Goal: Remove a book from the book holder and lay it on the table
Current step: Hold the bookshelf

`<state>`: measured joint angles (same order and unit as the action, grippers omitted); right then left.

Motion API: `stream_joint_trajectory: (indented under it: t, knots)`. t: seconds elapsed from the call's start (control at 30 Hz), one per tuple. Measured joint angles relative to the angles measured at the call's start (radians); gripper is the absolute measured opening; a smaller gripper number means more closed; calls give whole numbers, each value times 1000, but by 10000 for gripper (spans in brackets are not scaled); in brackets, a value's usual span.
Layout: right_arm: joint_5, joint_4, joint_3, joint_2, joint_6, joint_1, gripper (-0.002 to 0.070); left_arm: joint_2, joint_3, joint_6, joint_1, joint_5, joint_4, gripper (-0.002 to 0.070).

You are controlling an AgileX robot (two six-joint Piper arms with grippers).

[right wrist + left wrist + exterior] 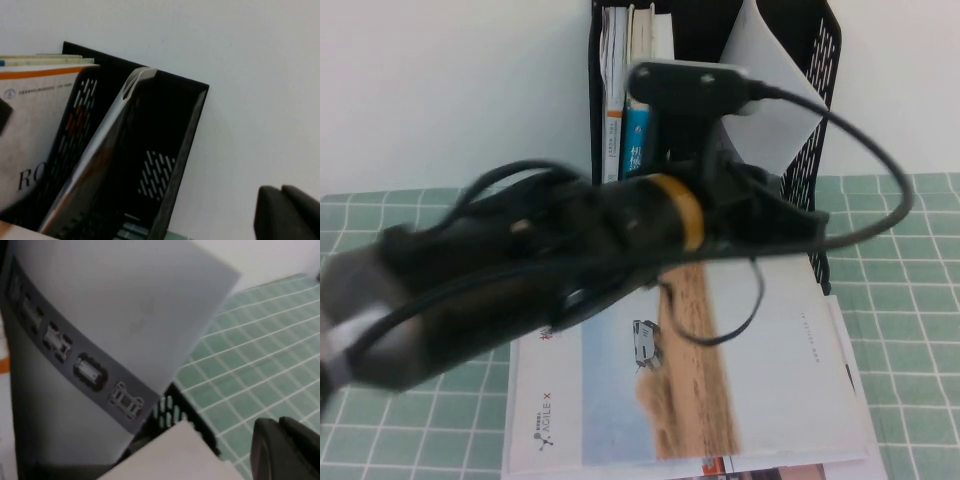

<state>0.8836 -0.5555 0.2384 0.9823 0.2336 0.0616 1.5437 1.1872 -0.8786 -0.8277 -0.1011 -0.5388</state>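
Note:
The book (740, 380), pale with a sandy stripe, a small white vehicle and an "AGILE X" logo, lies flat on the table (920, 300) in front of the book holder (820, 60). My left arm (520, 260) stretches from the left across and above the book toward the holder's front. The left gripper (278, 422) is shut with nothing in it, close to the holder's mesh (170, 410) and a white book (125, 315) leaning in it. The right gripper (281, 189) is shut and empty. It is off to the side of the holder (165, 175) and out of the high view.
White books with orange bands (613, 110) and a blue-spined book (636, 140) stand in the holder's left compartments. A thin white book (770, 100) leans in the right one. More paper edges (720, 466) stick out under the flat book. A white wall is behind.

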Motion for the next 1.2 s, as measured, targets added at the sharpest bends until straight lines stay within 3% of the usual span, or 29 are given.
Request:
stream_joint_trajectory:
  t: [0.2,0.43,0.73,0.8,1.0,1.1,1.2]
  knots:
    - [64,2,2,51,12,-50,-1,177,187,-16,2,-138,0,-2]
    - [64,27,82,127,-43,-189,-1,219,268,-142,56,-141,0,-2]
    - [247,-20,245,436,-11,-206,20,257,279,-230,110,-104,2,-3]
    - [255,-60,284,511,56,-207,73,260,279,-232,110,-82,2,-3]
    - [259,-103,374,678,226,-208,323,261,279,-239,110,-75,2,-3]
    - [259,-106,425,725,237,-208,388,261,279,-239,110,-75,2,-2]
    - [259,-113,469,761,241,-208,410,261,279,-239,110,-75,2,-3]
